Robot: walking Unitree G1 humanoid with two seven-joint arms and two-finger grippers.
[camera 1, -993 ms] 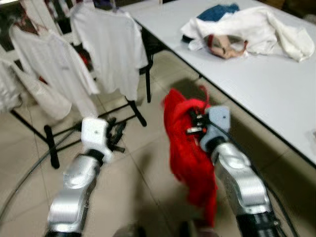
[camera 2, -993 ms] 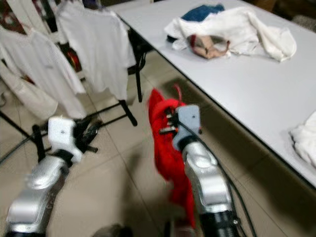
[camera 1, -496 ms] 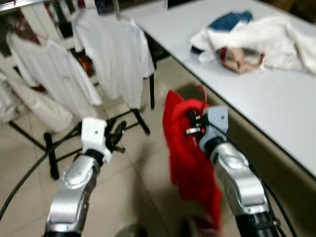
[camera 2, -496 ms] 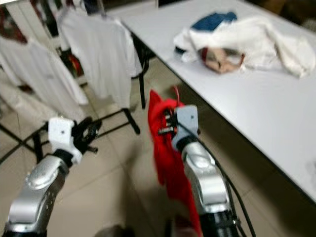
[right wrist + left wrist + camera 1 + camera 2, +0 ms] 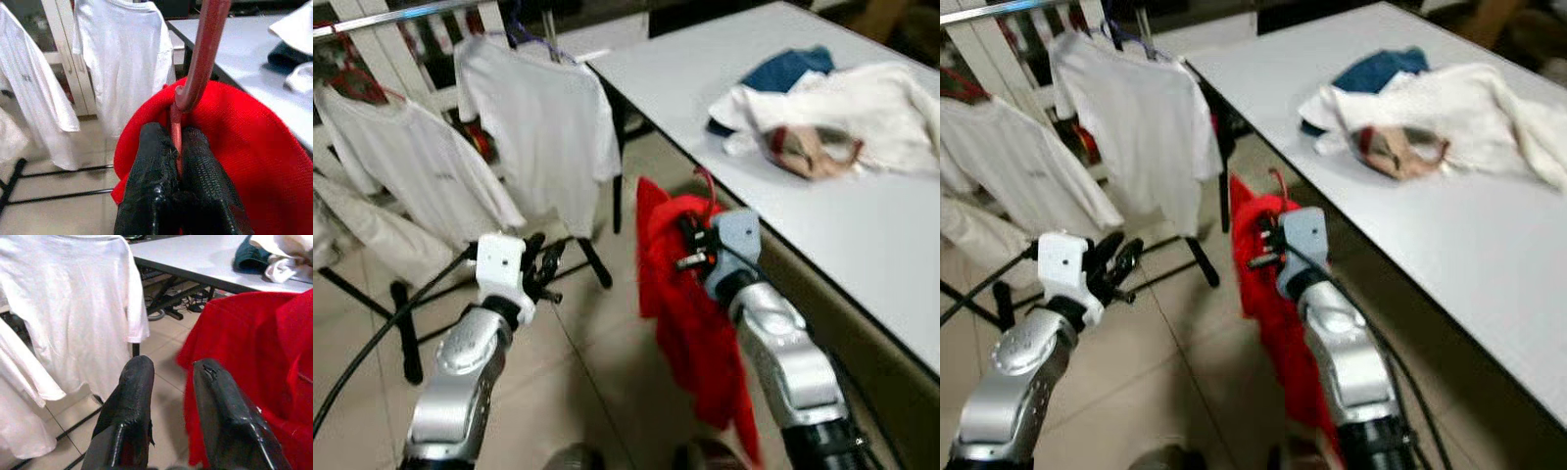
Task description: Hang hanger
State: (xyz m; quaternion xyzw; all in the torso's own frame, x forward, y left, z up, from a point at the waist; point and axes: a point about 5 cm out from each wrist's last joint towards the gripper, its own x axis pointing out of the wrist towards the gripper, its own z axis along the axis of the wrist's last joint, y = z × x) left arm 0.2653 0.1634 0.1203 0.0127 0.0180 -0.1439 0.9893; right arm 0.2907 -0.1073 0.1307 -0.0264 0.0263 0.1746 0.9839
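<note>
A red garment (image 5: 690,323) hangs on a red hanger whose hook (image 5: 203,54) rises between the fingers of my right gripper (image 5: 177,134). That gripper (image 5: 693,247) is shut on the hanger's neck, beside the table edge. My left gripper (image 5: 546,264) is held out to the left of the garment, open, with nothing between its fingers (image 5: 134,382). The clothes rack's rail (image 5: 401,14) runs along the top left, well beyond both grippers.
Two white shirts (image 5: 543,127) (image 5: 411,171) hang on the rack, whose black feet (image 5: 592,259) stand on the tiled floor. A long white table (image 5: 862,225) on the right carries a pile of white, blue and tan clothes (image 5: 832,108). A black cable (image 5: 362,343) runs through the air from my left gripper.
The camera has shifted, so the rack's rail and more of the table now show. Both arms keep the same pose, and the right gripper still holds the red hanger.
</note>
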